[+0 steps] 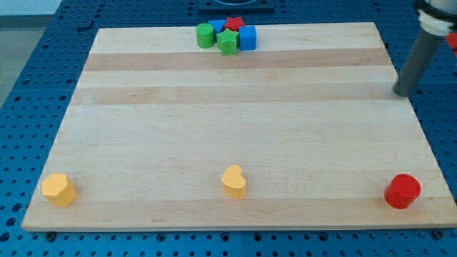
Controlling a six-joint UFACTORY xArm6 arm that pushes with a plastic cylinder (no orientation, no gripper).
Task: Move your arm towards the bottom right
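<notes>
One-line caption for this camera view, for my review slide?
My tip at the board's right edge, far from the top cluster, above the red cylinder.

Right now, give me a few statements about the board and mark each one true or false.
1. My tip sits near the board's right edge, clear of all blocks. True.
2. The red cylinder lies at the view's top left. False: it lies at the bottom right.
3. The blue block belongs to a cluster at the top edge. True.
4. The two yellow blocks touch each other. False: they lie far apart along the bottom.
</notes>
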